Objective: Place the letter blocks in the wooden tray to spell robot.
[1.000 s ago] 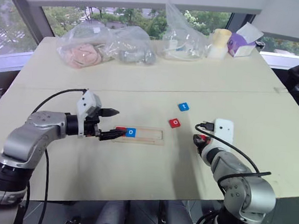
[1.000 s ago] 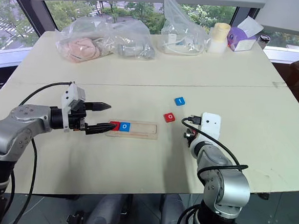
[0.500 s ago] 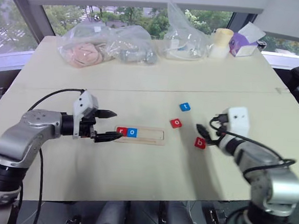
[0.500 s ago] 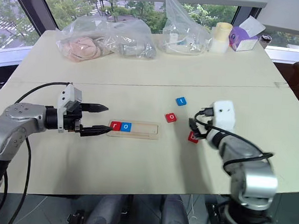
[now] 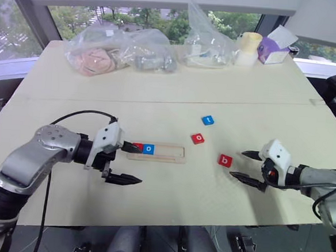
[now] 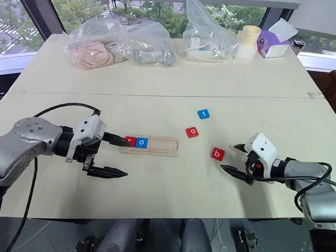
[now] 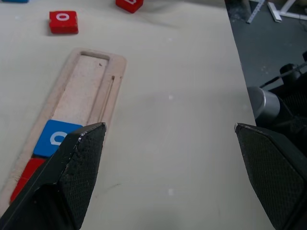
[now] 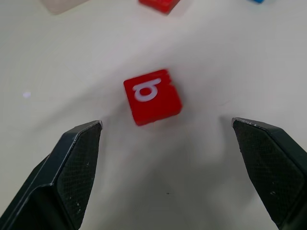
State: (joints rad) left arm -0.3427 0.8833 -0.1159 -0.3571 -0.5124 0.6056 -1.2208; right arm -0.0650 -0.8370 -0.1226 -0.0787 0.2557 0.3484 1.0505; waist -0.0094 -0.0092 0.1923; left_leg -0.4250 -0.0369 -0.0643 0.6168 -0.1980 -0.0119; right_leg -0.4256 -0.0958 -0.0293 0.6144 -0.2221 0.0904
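The wooden tray (image 5: 157, 152) lies flat near the middle of the worktop (image 5: 176, 92), well in from every edge. Its left end holds a red block (image 6: 130, 140) and, touching it, a blue o block (image 5: 148, 149); the red one's letter is half hidden, probably an r. The rest of the recess is bare. To the right of the tray, apart from one another, lie a red o block (image 5: 197, 138), a blue t block (image 5: 207, 120) farther back, and a red b block (image 5: 225, 160) nearer the front edge. Wide bare worktop runs in front of the tray but only a narrow gap parts the tray from the red o block. Plastic bags (image 5: 118, 50), a cup (image 5: 248, 48) and a purple box (image 5: 274, 46) crowd the far edge.

The left hand (image 5: 128, 163) points right, fingers spread wide and empty: one tip at the tray's left end, the other over bare worktop in front. The right hand (image 5: 243, 165) points left at the b block from just beside it, fingers spread, holding nothing.
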